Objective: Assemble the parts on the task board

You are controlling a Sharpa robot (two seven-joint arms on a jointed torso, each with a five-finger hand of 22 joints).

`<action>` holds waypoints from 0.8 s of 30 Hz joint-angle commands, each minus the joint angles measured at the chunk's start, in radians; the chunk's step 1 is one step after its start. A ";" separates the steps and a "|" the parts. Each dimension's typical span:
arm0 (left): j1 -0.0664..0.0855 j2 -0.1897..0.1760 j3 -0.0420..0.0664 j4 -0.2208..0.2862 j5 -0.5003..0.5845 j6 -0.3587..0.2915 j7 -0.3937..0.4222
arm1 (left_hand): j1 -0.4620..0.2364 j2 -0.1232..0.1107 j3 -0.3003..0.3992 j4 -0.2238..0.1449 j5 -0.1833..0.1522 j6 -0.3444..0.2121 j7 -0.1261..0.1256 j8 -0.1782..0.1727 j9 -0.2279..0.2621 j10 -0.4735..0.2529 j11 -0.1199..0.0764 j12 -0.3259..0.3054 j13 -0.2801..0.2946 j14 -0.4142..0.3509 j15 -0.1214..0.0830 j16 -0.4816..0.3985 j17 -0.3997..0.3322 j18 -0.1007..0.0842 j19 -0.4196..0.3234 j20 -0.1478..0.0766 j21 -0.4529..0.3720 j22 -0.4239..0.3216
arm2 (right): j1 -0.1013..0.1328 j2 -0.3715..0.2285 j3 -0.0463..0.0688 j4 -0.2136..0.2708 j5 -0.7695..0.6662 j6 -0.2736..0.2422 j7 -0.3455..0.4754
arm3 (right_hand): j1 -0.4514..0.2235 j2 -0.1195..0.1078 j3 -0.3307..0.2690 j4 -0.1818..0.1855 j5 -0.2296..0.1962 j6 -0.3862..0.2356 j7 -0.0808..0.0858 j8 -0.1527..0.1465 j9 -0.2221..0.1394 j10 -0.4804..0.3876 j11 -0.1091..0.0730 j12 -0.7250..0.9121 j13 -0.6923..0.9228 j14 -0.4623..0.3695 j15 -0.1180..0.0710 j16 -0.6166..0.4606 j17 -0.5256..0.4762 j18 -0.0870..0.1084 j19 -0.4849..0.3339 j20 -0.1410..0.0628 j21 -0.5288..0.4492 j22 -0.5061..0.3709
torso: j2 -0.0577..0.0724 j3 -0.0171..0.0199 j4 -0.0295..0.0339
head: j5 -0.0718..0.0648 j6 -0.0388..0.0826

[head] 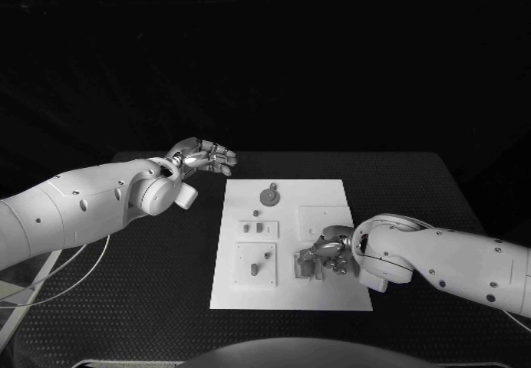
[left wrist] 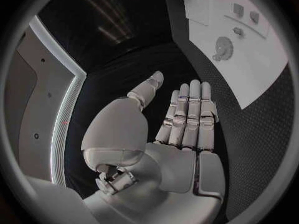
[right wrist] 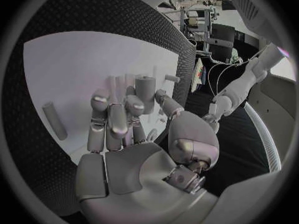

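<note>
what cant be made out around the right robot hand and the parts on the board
- Head view: the right robot hand covers the parts beneath it on the task board; whether it holds one is unclear.
- Right wrist view: its fingers hide the base of the upright part.
- Left wrist view: the gear-shaped part is too small for detail.
</note>
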State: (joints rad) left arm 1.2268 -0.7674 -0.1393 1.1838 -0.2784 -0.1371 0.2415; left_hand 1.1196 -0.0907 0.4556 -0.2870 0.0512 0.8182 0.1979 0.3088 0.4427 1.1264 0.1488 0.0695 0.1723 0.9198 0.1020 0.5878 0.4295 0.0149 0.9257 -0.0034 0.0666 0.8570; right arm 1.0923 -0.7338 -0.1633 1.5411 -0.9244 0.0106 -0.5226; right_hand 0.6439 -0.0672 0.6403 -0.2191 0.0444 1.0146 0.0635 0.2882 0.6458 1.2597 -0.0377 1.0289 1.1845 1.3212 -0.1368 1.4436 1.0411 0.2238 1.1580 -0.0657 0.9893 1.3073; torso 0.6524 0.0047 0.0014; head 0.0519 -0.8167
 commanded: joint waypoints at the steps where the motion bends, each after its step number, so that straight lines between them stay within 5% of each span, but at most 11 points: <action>1: 0.001 0.000 0.001 0.003 0.007 0.015 0.006 | -0.012 0.000 -0.003 0.000 0.004 -0.009 0.000 0.005 -0.001 -0.008 -0.002 0.003 -0.002 0.006 0.000 -0.003 0.001 0.002 -0.004 0.006 0.002 -0.002 | -0.002 0.001 -0.002 0.001 0.002 0.032 0.007 | -0.005 0.001 0.002 0.004 0.004 0.030 0.012 -0.006 -0.001 -0.006 0.001 -0.005 0.001 -0.002 -0.003 -0.005 -0.001 0.038 0.003 -0.001 -0.004 0.008 | 0.000 0.0003 -0.0001 | 0.001 -0.002; 24: 0.001 -0.001 0.001 0.003 0.007 0.013 0.007 | -0.013 0.001 -0.003 0.000 0.004 -0.010 0.000 0.006 -0.001 -0.008 -0.002 0.003 -0.002 0.006 0.000 -0.005 0.004 0.002 -0.004 0.006 0.003 -0.002 | -0.004 0.002 -0.005 -0.003 0.003 0.020 0.009 | -0.014 -0.005 0.005 0.007 0.004 0.024 0.014 -0.011 0.000 -0.010 0.004 -0.007 0.001 -0.008 -0.001 -0.007 -0.008 0.038 0.001 -0.001 -0.005 0.008 | 0.000 -0.0001 0.0003 | 0.002 -0.002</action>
State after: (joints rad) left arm 1.2268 -0.7682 -0.1393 1.1845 -0.2783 -0.1364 0.2411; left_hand 1.1196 -0.0907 0.4556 -0.2871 0.0512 0.8182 0.1979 0.3088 0.4429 1.1264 0.1488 0.0695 0.1716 0.9198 0.1020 0.5878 0.4324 0.0150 0.9258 -0.0034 0.0666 0.8562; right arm 1.0919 -0.7337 -0.1661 1.5402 -0.9229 0.0274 -0.5203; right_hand 0.6369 -0.0743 0.6434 -0.2160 0.0443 1.0174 0.0607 0.2843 0.6474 1.2606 -0.0370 1.0251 1.1843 1.3203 -0.1356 1.4395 1.0333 0.2241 1.1596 -0.0639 0.9894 1.3073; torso 0.6523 0.0048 0.0014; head 0.0536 -0.8197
